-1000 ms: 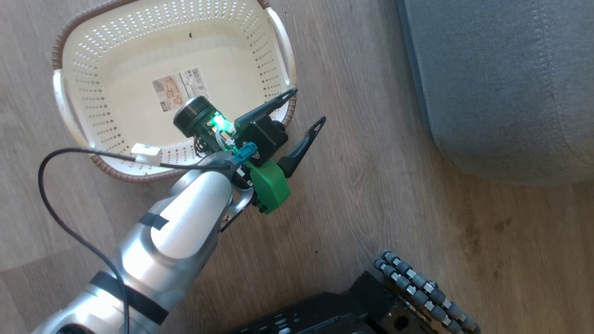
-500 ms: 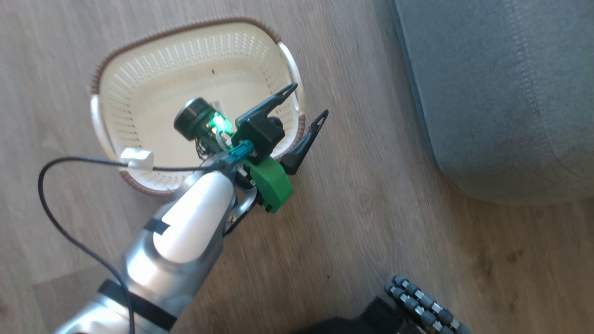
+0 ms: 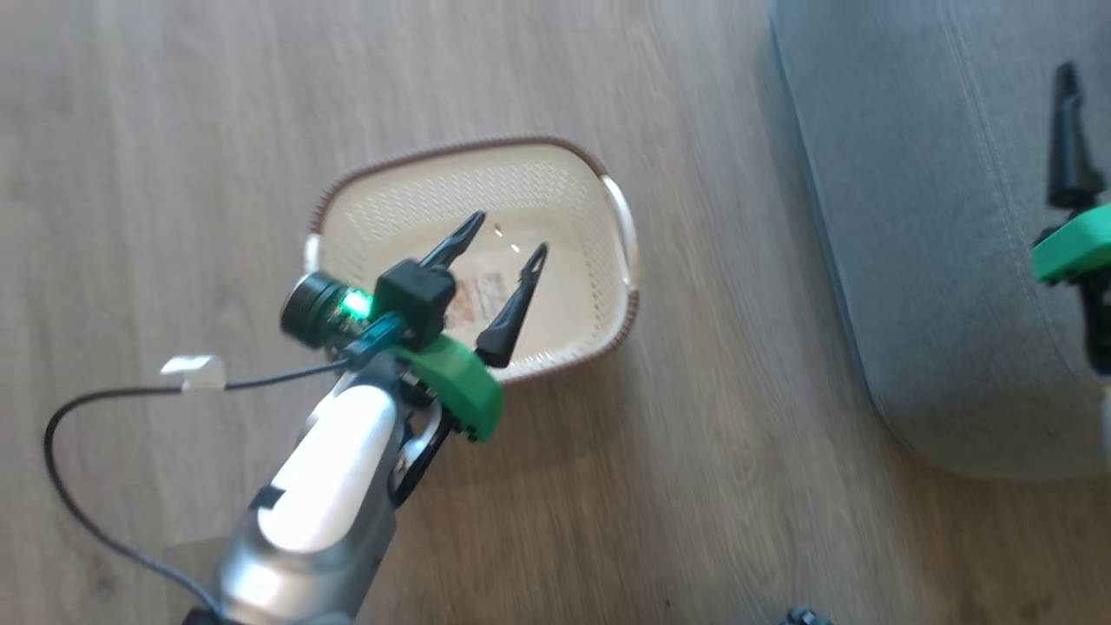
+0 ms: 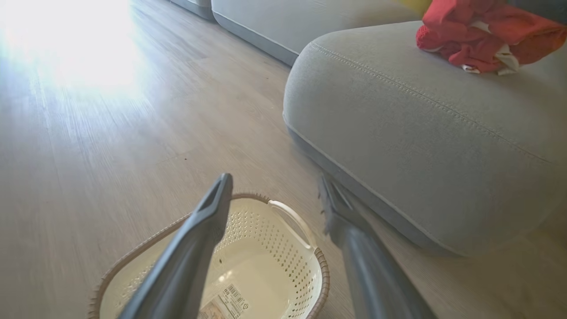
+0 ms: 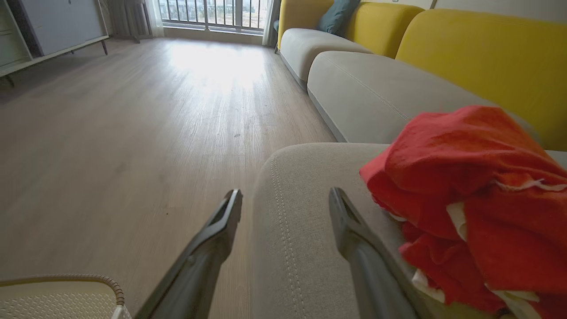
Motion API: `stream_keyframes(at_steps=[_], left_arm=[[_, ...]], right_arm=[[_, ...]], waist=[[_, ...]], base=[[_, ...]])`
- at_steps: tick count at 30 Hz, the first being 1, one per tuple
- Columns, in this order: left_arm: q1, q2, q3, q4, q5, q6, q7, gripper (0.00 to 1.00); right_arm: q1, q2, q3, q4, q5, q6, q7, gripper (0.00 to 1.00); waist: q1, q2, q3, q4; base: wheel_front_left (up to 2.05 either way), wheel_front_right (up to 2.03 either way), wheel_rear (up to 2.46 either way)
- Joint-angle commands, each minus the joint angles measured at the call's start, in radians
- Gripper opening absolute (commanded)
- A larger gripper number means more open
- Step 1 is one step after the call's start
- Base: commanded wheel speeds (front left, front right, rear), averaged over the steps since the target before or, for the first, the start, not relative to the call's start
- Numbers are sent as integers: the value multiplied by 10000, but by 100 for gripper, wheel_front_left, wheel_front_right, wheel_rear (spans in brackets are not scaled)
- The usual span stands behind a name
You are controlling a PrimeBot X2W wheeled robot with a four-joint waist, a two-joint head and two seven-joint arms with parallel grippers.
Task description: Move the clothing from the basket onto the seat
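Left gripper (image 3: 512,233) is hanging over the basket (image 3: 599,286), fingers spread, gripping nothing. The basket is sitting on the wood floor (image 3: 174,130), with its label sticker (image 4: 228,299) showing on the bottom. Right gripper (image 5: 285,191) is hovering over the front edge of the seat (image 5: 301,230), fingers also spread, nothing between them. Clothing (image 5: 465,177) is lying bunched on the seat, just beside that gripper's right-hand finger in the right wrist view; can't tell if they're touching. Yellow backrests (image 5: 487,53) are standing behind.

Basket (image 3: 408,195): on floor (image 3: 174,130). Seat (image 3: 937,260): at basket's 3 o'clock, apart. Clothing (image 5: 465,177): on seat. Label (image 4: 230,301): in basket.
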Motion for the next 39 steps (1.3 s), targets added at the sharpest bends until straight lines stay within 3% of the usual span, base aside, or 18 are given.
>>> stream_keyframes(at_steps=[1, 11, 19, 31, 39], left_arm=[[218, 11, 545, -320, -51, 62, -95, 100], [1612, -2, 2394, -352, 67, 314, -95, 100], [2718, -35, 3926, -442, 201, 640, -95, 100], [4328, -119, 5525, -1442, 499, 897, -95, 100], [4775, -135, 6045, -1933, 706, 857, -95, 100]], right_arm=[[333, -54, 215, -417, 149, -4, -53, 100], [1618, 409, 973, -1056, 627, -4, -53, 100], [2579, 954, 1321, -1441, 635, -4, -53, 100], [3853, 2109, 1349, -1520, 297, -4, -53, 100], [4202, 2315, 1325, -1607, 10, -4, -53, 100]], waist=[[0, -1, -753, 651], [0, -1, -2156, 1706], [0, -1, -3049, 2139], [0, -1, -3988, 2167], [0, -1, -4143, 2014]], base=[[0, 0, 0], [0, 0, 0], [0, 0, 0], [0, 0, 0], [0, 0, 0]])
